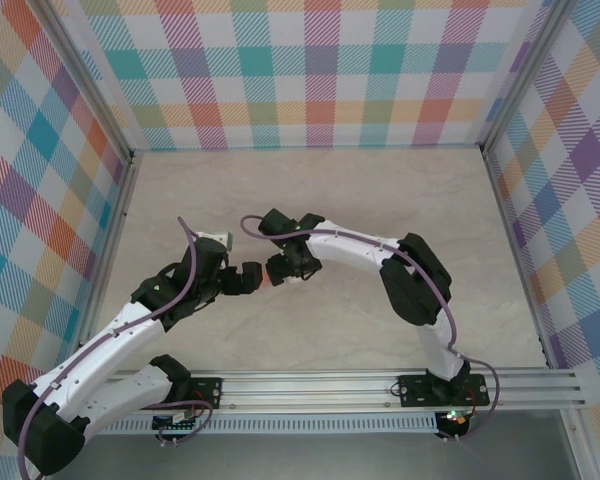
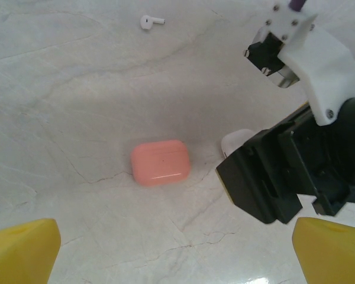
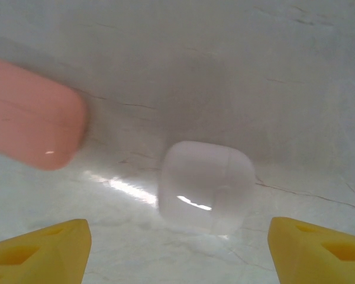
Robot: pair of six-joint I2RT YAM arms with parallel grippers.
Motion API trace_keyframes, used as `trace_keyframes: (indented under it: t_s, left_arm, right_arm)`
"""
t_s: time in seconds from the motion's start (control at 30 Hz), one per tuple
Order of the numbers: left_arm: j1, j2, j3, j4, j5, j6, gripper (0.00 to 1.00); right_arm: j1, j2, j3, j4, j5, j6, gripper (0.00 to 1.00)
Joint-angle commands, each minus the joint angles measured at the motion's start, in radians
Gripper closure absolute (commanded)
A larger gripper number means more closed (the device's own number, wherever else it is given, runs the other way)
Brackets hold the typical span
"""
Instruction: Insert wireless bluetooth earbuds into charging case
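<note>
R pincer [image 3: 178,260] wide over glossy wht case [image 3: 206,184]

Pale marble-look table [image 1: 380,190], thin grey veins, a bit glossy w/ glare on the near part; around the middle, slightly left, a pink case [image 2: 160,162] lies flat, lid shut; a white case [image 3: 205,186] sits near it, also shut, a strip of bare tabletop between the two, not touching; one white earbud [image 2: 149,22] lies on its side, well apart from both cases; in the left wrist view it's beyond the pink one.
</note>
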Motion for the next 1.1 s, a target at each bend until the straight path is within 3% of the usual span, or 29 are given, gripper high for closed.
trace_keyframes:
  t_s: [0.0, 0.3, 0.63, 0.83, 1.07]
  left_arm:
    - [0.011, -0.025, 0.010, -0.024, 0.029, 0.027, 0.00]
    - [0.014, -0.043, -0.018, -0.021, 0.028, 0.026, 0.00]
    - [0.029, -0.041, -0.006, -0.017, 0.043, 0.013, 0.00]
    - [0.042, -0.059, 0.004, -0.036, 0.033, 0.001, 0.00]
    - [0.058, -0.078, 0.006, -0.040, 0.072, -0.008, 0.01]
  right_arm:
    - [-0.009, 0.027, 0.040, -0.066, 0.041, 0.009, 0.22]
    - [-0.009, 0.100, 0.093, -0.092, 0.035, -0.047, 0.22]
    - [-0.009, 0.113, 0.078, -0.088, -0.014, -0.063, 0.30]
    - [-0.009, 0.100, 0.058, -0.077, -0.041, -0.090, 0.46]
    - [-0.009, 0.014, 0.012, -0.031, -0.007, -0.180, 0.49]
